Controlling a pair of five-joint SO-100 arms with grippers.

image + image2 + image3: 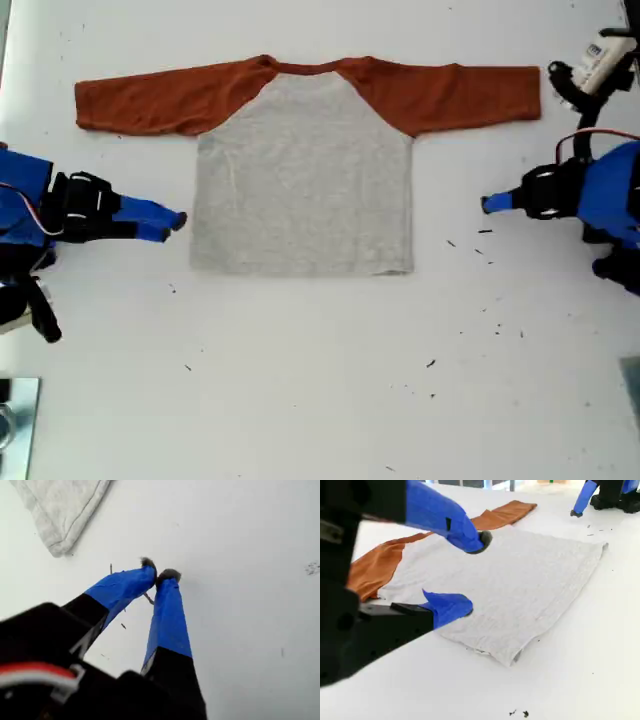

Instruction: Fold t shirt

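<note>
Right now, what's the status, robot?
My first gripper shut, empty, on bare table. My second gripper open beside the t shirt, which lies flat, sleeves spread, unfolded. Nothing in the way.

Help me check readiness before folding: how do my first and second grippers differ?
My first gripper is shut, tips touching; my second gripper is open. The first is at the exterior view's right, clearly apart from the t shirt; the second is at the exterior view's left, close beside the shirt's side edge. Both have blue fingers and hold nothing.
</note>
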